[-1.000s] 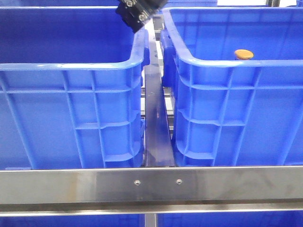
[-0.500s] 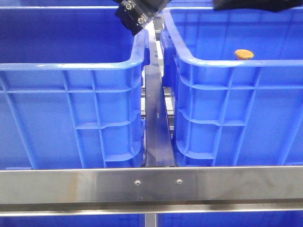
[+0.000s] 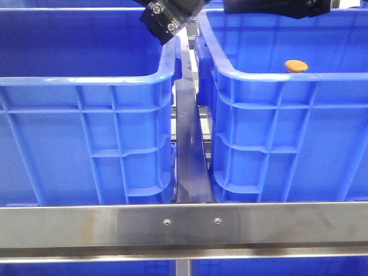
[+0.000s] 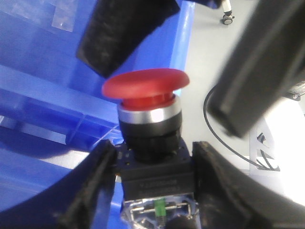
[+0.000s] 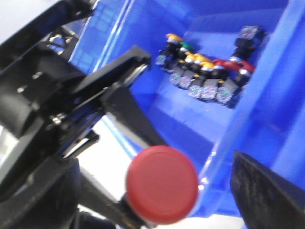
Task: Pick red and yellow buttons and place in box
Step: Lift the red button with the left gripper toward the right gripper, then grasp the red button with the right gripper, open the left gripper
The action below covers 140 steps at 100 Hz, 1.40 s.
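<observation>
My left gripper [image 4: 155,179] is shut on the black body of a red button [image 4: 145,88], whose domed cap points away from the wrist. My right gripper [image 5: 157,202] is open, its two black fingers [image 4: 259,71] standing well apart on either side of the red cap [image 5: 162,183] without touching it. In the front view both arms show only at the top edge, the left arm [image 3: 167,17] and the right arm [image 3: 270,7], over the gap between two blue boxes. A yellow button [image 3: 296,66] lies in the right box [image 3: 287,77].
The left box [image 3: 86,80] stands beside the right one, with a metal rail [image 3: 190,149] between them and a steel bar [image 3: 184,224] across the front. Several more buttons [image 5: 205,71] lie in a row inside a blue box. A cable [image 4: 209,124] runs over the grey floor.
The right arm has come into the front view from the top right and moved left toward the left arm. The left arm has hardly moved.
</observation>
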Tool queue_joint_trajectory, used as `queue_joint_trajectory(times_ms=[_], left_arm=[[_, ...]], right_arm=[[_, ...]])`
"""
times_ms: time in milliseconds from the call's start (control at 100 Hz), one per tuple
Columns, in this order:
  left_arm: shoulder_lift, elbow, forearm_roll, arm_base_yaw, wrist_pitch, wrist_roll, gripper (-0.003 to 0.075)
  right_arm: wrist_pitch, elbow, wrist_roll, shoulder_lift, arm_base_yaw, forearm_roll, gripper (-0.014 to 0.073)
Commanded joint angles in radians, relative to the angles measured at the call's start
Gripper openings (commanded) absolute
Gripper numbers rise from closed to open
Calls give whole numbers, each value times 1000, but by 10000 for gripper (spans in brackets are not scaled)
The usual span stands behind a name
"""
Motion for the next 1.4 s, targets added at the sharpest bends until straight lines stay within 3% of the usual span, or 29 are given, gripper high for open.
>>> queue_joint_trajectory(times_ms=[0, 240, 520, 780, 830, 900, 1000, 1080, 1210, 1390], left_arm=[[-37, -26, -64, -7, -11, 3, 104], [-37, -26, -64, -7, -11, 3, 104], [-37, -26, -64, -7, -11, 3, 104], [-37, -26, -64, -3, -22, 3, 113], [-37, -26, -64, -2, -16, 1, 147], [-37, -26, -64, -2, -5, -6, 262], [-37, -26, -64, -2, -6, -6, 545], [-37, -28, -61, -2, -8, -6, 714], [-37, -28, -48, -2, -6, -6, 659], [-37, -43, -37, -1, 43, -6, 654]], right_arm=[[44, -32, -9, -26, 2, 74, 648], [80, -32, -9, -26, 2, 74, 626], [87, -32, -9, -26, 2, 74, 458], [86, -32, -9, -26, 2, 74, 246], [86, -32, -9, -26, 2, 74, 233], [86, -32, -9, -26, 2, 74, 232], [86, -32, -9, -26, 2, 74, 232], [88, -32, -9, -26, 2, 74, 232], [88, -32, -9, -26, 2, 76, 232], [89, -45, -9, -26, -12, 80, 232]])
